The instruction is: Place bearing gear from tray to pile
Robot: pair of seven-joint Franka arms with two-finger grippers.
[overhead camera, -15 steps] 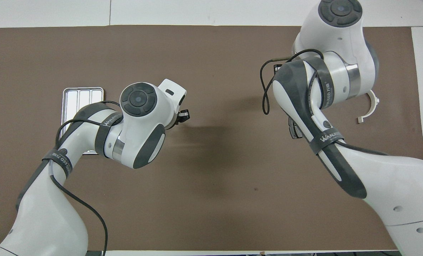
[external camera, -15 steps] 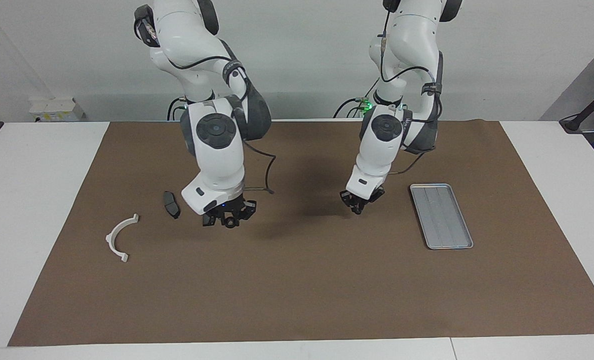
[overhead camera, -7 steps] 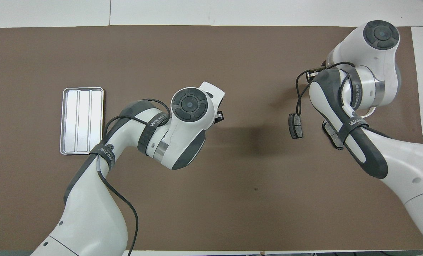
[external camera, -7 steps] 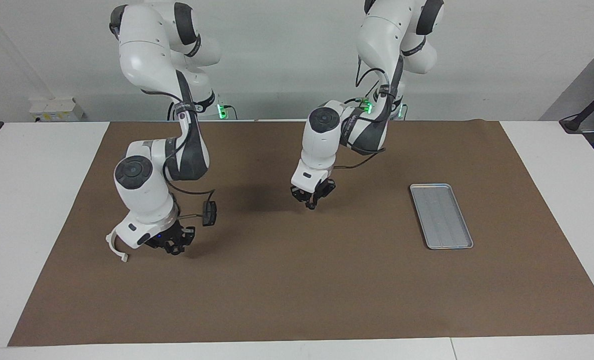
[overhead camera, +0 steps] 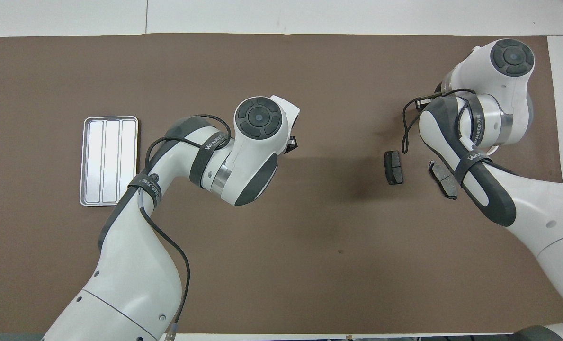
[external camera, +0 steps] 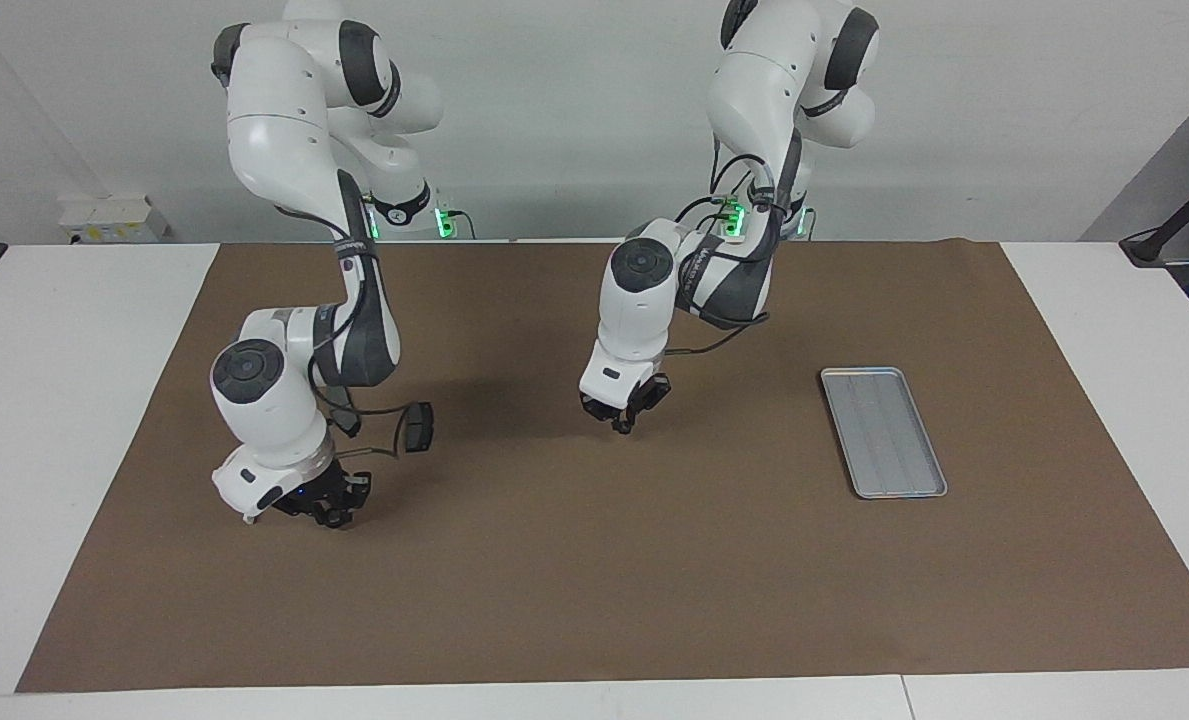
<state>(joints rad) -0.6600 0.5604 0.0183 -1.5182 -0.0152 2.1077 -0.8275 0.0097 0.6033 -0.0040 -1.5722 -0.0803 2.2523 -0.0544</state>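
Observation:
The silver-grey tray (external camera: pixel 884 432) lies empty toward the left arm's end of the mat; it also shows in the overhead view (overhead camera: pixel 109 161). The pile is toward the right arm's end: two dark brake pads (overhead camera: pixel 394 167) (overhead camera: pixel 443 179), one clear in the facing view (external camera: pixel 417 427), and a white curved bracket of which only an end (external camera: pixel 248 518) shows under the right hand. My right gripper (external camera: pixel 326 512) is low over the mat at the bracket. My left gripper (external camera: pixel 622 415) hangs over the middle of the mat. No bearing gear can be made out.
A brown mat (external camera: pixel 654 580) covers the white table. The right arm's forearm and cable lie over the pile in the overhead view. The mat's edge farthest from the robots is bare.
The right arm swung toward its own end of the table and lowered its gripper to the bracket. The left gripper moved from beside the tray to the middle of the mat.

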